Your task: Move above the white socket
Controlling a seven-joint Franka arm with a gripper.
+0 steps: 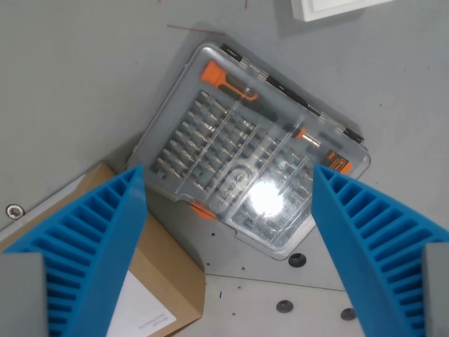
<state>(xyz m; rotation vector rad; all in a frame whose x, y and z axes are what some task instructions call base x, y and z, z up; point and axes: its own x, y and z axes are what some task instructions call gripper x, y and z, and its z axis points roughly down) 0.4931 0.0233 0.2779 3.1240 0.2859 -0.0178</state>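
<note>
The white socket [330,8] shows only as a white block cut off by the top edge of the wrist view, right of centre. My gripper [228,186] is open, its two blue ribbed fingers [98,246] spread wide at the lower left and lower right. Between them, farther below, lies a clear plastic bit case [249,151] with orange latches and rows of metal bits. Nothing is held. The socket lies well beyond the fingertips, toward the top of the view.
A brown cardboard box [158,281] with a white label sits at the lower left, partly behind the left finger. A grey metal plate [280,302] with screw holes lies under the case's near edge. The grey tabletop [70,84] fills the remainder.
</note>
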